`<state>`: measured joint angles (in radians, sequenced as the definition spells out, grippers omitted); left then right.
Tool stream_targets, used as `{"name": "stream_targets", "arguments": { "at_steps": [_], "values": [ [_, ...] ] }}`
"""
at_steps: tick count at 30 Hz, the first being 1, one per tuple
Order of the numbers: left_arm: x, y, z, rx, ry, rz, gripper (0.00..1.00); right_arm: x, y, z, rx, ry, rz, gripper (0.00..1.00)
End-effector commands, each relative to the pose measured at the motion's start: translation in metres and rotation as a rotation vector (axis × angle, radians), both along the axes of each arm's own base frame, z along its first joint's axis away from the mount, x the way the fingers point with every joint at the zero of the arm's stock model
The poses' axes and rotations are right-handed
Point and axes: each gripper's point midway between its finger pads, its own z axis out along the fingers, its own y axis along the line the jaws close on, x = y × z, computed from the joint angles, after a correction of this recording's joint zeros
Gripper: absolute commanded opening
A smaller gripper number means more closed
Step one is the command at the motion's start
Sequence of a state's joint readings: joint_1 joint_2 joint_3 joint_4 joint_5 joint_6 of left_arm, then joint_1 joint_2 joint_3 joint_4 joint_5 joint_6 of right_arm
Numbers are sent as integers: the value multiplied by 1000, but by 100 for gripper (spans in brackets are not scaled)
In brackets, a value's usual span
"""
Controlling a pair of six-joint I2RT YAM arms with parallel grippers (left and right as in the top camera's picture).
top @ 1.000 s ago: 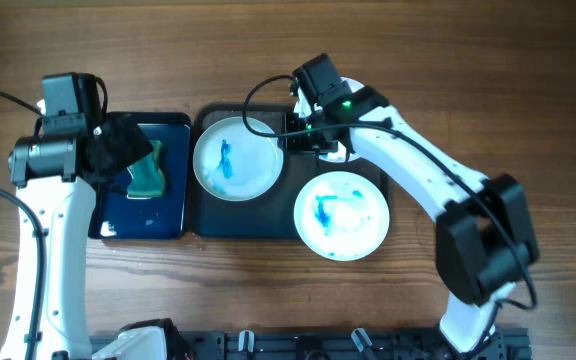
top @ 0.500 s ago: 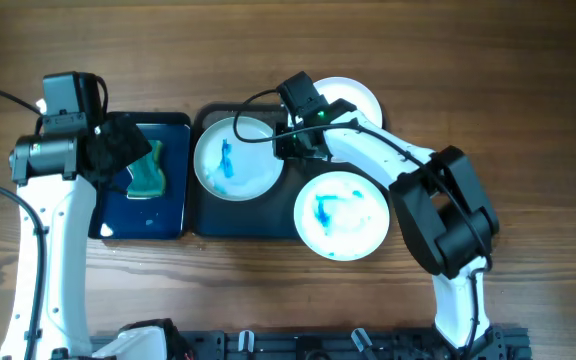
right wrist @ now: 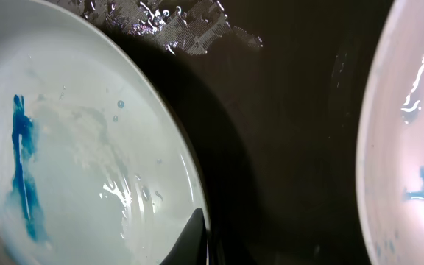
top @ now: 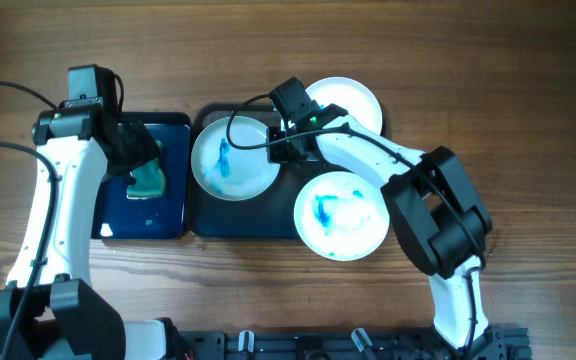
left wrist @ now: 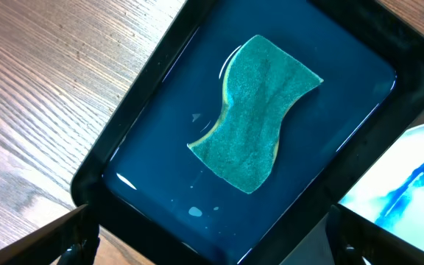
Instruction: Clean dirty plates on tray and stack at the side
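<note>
Both arms have moved. Left pincer (left wrist: 212,230) has come down lower over the sponge (left wrist: 256,110). Right pincer (top: 290,145) has slid to the edge of a dirty plate (top: 230,165) inside the black tray (top: 248,222).

Nearest, a second dirty plate (top: 341,215) hangs over the black tray's near right corner, with blue smears on it. Next, in the left half of the black tray, lies the first dirty plate, and the right pincer touches its right rim. I cannot tell if that pincer is clamped on the rim, because only one finger shows. Left of the black tray sits the blue tray (top: 138,215) of water with the sponge in it. Above it the left pincer hangs with fingers wide apart, holding nothing. Farthest, over the black tray's far right corner, a third dirty plate (top: 353,98) rests on the tray.

Wet plates are slippery. With a thin hold on the rim, the plate may slip and bang down, or bump the plate nearby.

I count three plates, all dirty. I also count one sponge and two trays.
</note>
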<state>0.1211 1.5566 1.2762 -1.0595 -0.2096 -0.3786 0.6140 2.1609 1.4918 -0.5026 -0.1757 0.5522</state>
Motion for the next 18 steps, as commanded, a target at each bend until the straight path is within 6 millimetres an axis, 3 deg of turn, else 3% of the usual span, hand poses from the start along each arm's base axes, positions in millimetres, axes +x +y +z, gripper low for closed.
{"name": "stream_targets", "arguments": {
  "at_steps": [1,6,10,18],
  "values": [
    [8,-12,-18,-68,36,-112,84,-13,0,-18,-37,30,39,4],
    [34,-15,-60,-100,64,-162,73,-12,0,-17,-35,25,41,4],
    [39,-12,-89,-103,120,-197,71,-12,0,-17,-35,25,42,4],
    [41,-9,-128,-114,182,-188,49,-12,0,-17,-35,27,41,4]
  ]
}}
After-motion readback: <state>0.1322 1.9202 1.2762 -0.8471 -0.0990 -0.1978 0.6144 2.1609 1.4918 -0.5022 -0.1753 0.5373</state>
